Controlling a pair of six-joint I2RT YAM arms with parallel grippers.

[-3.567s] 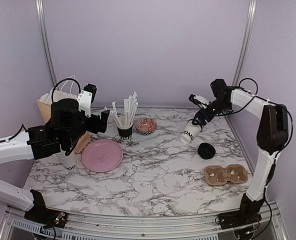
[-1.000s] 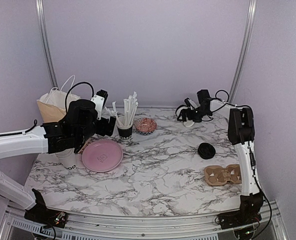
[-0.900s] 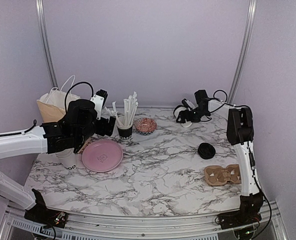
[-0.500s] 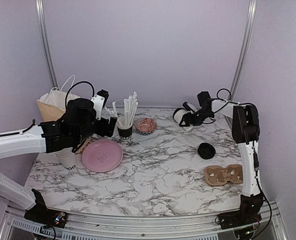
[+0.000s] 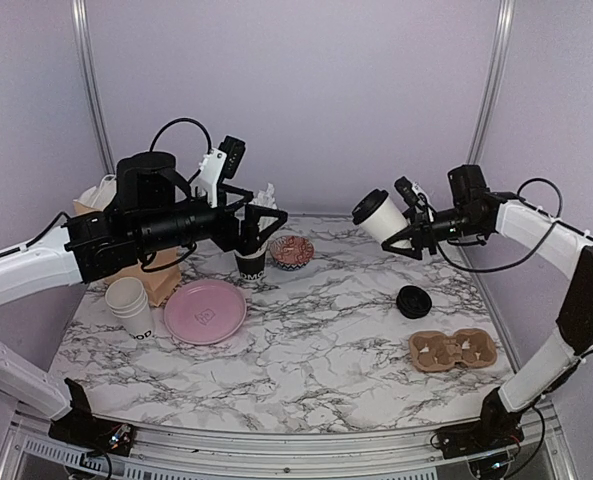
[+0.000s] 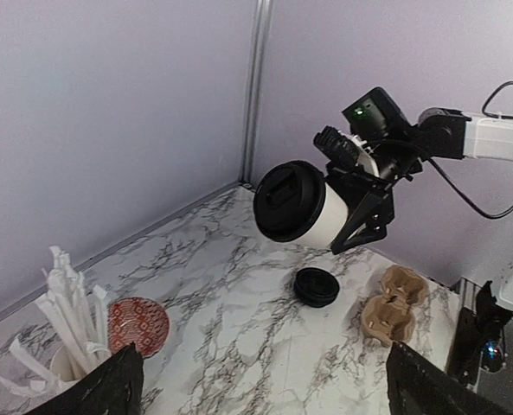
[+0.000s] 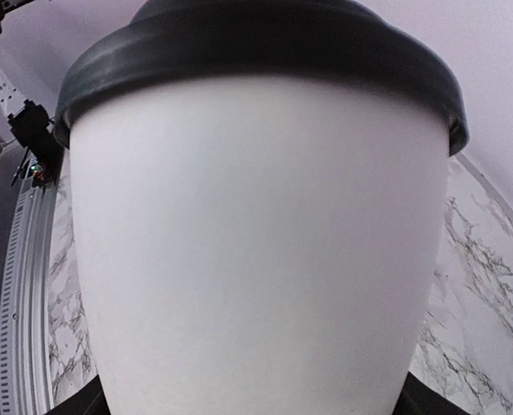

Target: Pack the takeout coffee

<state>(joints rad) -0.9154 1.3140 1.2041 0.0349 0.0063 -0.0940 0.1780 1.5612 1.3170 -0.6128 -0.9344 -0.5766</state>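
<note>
The right pincer [image 5: 414, 236] is clamped on the takeout coffee [image 5: 386, 220] and holds it in the air, right of centre in the overhead view, above the far end of the bench [image 5: 326, 350]. The cup lies tipped well over. Its long axis runs from the base in the jaws at lower right up to the lid [image 5: 367, 206] at upper left, so the lid points toward the middle of the frame. In the left wrist view the lid faces almost straight at the camera: a round, matte black plastic disc with a raised rim. The body is smooth white paper that tapers toward the base. It fills the right wrist view, and no lettering shows on that side.

The left pincer [image 6: 260, 380] stands wide open with nothing between its fingers, raised near the black cup of straws [image 5: 251, 263].

On the grey-veined marble bench, low in the overhead view, are:
- a loose black lid [image 5: 413, 300]
- a brown moulded cardboard carrier [image 5: 454, 348] with two wells
- a glossy pink plate [image 5: 205, 310]
- a stack of white cups [image 5: 129, 305]
- a small red patterned bowl [image 5: 291, 250]

A tan paper bag [image 5: 161, 285] stands at the left edge, partly behind the arm.
</note>
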